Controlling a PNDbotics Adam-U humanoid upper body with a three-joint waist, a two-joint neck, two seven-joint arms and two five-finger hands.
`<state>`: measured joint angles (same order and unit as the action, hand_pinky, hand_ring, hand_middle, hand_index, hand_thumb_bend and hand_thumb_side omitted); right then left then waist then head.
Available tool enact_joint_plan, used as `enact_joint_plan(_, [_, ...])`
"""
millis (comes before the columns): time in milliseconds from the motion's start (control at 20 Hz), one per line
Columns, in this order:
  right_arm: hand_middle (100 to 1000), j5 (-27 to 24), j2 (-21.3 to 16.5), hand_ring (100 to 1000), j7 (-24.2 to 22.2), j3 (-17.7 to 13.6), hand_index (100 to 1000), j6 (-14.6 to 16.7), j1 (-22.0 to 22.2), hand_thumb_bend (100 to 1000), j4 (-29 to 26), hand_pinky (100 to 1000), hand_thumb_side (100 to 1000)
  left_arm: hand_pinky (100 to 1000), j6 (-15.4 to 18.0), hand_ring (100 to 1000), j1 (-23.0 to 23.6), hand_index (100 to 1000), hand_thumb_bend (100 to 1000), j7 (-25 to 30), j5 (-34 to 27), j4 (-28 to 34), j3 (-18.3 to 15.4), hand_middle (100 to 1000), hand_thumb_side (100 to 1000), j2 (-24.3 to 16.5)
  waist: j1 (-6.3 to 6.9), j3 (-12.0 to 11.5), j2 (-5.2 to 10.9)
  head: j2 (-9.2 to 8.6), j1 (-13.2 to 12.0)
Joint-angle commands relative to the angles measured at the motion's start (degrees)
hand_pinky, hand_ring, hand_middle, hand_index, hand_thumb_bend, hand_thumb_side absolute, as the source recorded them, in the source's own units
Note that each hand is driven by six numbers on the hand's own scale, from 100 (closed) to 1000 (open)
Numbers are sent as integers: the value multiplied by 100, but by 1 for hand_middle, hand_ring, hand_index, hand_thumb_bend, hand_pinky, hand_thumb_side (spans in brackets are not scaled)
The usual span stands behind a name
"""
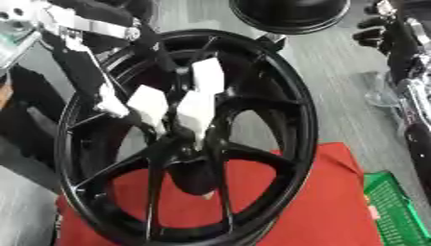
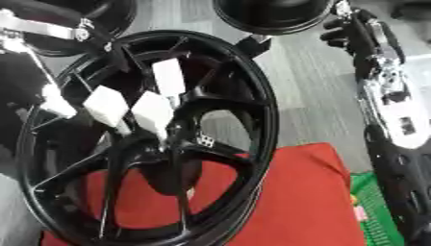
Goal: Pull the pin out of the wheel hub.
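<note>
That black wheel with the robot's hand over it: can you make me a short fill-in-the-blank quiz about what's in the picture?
1. The wheel stands over a ___ cloth.
2. The wheel has ___ blocks at the hub.
3. The basket at lower right is ___.

Missing words: red; white; green

Wheel: black metal by the look, semi-gloss painted finish, smooth spokes with soft highlights along the rim; the matt white blocks at its hub look like plastic or foam, and the left hand has black links with bright silver metal joints. Red cloth under the wheel is matt and looks soft, with a green plastic basket of open mesh beside it. Right arm is glossy black casing with polished silver metal parts; the floor is dull grey with a faint wood-like grain.
</note>
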<state>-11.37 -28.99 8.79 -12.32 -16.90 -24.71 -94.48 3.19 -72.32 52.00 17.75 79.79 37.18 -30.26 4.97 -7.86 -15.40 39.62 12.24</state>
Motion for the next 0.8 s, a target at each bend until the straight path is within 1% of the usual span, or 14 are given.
enact_joint_plan(50, [576,13,-113,616,-17,-14,750,0,-88,100,-72,765,708,871,95,852,-150,850,612,-3,147,-55,-116,789,252,-28,-35,4,129,-72,-27])
enact_joint_plan(300, [576,15,-110,616,-23,-10,750,1,-96,100,-69,766,708,871,188,852,-150,850,624,-3,261,-139,-101,791,251,38,-40,8,125,-88,-54])
enact_joint_plan(450, [576,16,-110,617,-26,-9,750,1,-99,100,-68,766,709,872,243,852,-145,851,642,-3,389,-192,-94,791,232,76,-42,12,122,-91,-71])
enact_joint_plan(550, [576,17,-108,617,-28,-7,750,2,-102,100,-68,766,709,869,278,848,-139,846,621,-3,457,-244,-110,787,202,111,-44,16,116,-96,-81])
enact_joint_plan(800, [576,19,-102,617,-28,-9,750,2,-110,100,-67,766,710,862,337,841,-138,826,575,-3,498,-317,-131,776,169,185,-50,24,107,-93,-94])
